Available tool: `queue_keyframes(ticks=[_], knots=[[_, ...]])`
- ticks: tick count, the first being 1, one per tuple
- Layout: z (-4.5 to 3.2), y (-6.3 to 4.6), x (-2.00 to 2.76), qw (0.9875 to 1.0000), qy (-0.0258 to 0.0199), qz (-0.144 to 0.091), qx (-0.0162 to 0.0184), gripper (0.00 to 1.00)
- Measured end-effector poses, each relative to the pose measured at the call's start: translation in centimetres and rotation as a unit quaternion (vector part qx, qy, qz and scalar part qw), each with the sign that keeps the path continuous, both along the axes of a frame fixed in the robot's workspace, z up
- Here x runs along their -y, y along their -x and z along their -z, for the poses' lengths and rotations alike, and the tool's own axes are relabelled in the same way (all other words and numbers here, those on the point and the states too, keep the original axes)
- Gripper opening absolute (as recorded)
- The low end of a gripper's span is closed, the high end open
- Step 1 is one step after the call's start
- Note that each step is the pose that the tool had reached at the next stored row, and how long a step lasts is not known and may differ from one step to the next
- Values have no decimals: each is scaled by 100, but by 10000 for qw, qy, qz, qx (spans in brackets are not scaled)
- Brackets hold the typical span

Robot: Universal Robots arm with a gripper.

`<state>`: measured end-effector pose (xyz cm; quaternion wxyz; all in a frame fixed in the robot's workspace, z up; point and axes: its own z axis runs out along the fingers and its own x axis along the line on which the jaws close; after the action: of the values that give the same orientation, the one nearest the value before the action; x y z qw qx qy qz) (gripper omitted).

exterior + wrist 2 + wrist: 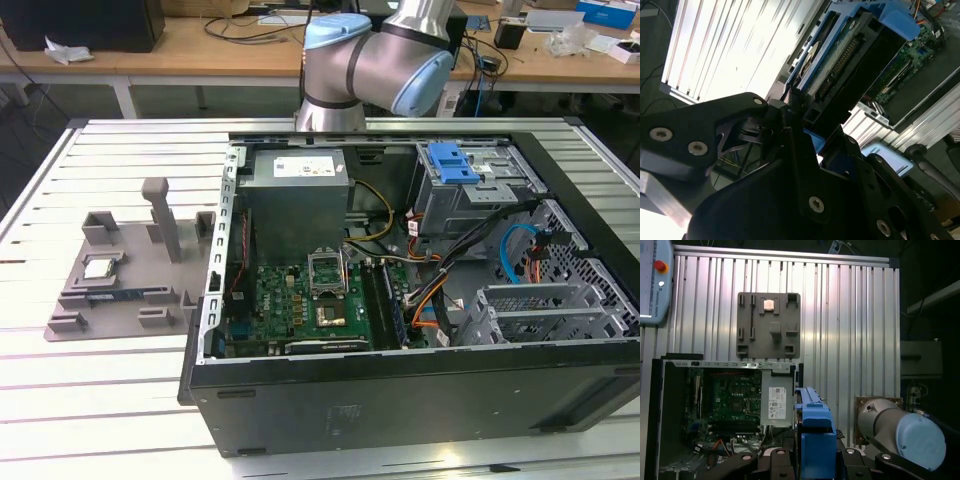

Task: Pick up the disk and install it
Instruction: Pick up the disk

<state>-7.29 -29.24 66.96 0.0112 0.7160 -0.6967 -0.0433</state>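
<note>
Evidently the carry stage is in hand. The flat rectangular silver disk (pixel 832 60), set in a blue plastic carrier frame, is held clear of the table by the black two-finger gripper (pixel 799 120). The jaws stand closed onto the near end of the carrier, with no gap visible against the frame.

In the first wrist view the disk (pixel 815 435) is seen from high above the slatted aluminium table (pixel 850 315) and hangs near the open black tower computer case (pixel 400 400). The grey metal drive cage (pixel 470 195), topped by a bare blue plastic latch piece (pixel 452 162), sits toward the upper right of the exterior view.

Judgement: seating the disk calls for squaring the carrier to that cage and a straight, guided entry.

Orientation: the disk stands on edge. Its long axis runs straight out from the fingers, with the free end pointing away from the wrist and down toward the table.
</note>
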Motion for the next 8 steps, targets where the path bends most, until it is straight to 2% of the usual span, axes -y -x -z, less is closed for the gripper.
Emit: queue_keyframes(ticks=[8], knots=[[1,-381,-2,10000,0,-8,-41,37]])
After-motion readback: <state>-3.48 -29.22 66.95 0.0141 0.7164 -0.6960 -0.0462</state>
